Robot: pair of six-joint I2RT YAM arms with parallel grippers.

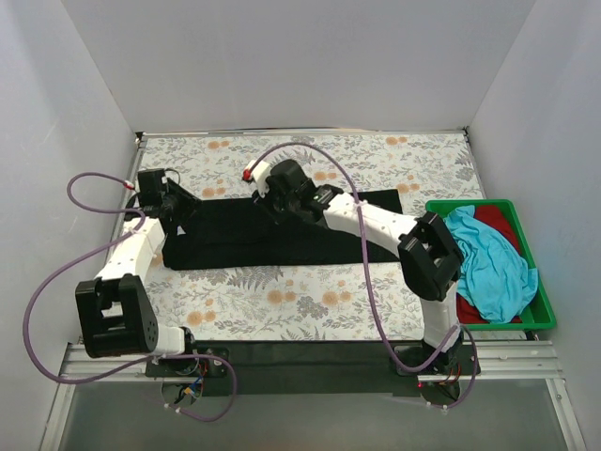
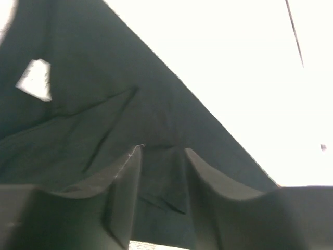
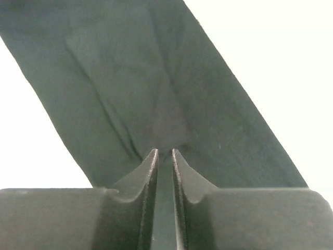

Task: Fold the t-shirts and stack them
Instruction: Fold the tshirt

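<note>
The black t-shirt lies as a long band across the floral table top. My left gripper is at its left end. In the left wrist view its jaws stand a little apart with nothing in the gap. My right gripper is at the shirt's far edge; in the right wrist view it is nearly closed above the black cloth. The turquoise t-shirt and the red t-shirt lie heaped in the tray. The blue chest mark is hidden.
The green plastic tray stands at the table's right edge beside the right arm's base. White walls close in the table at the back and both sides. Purple cables loop over both arms.
</note>
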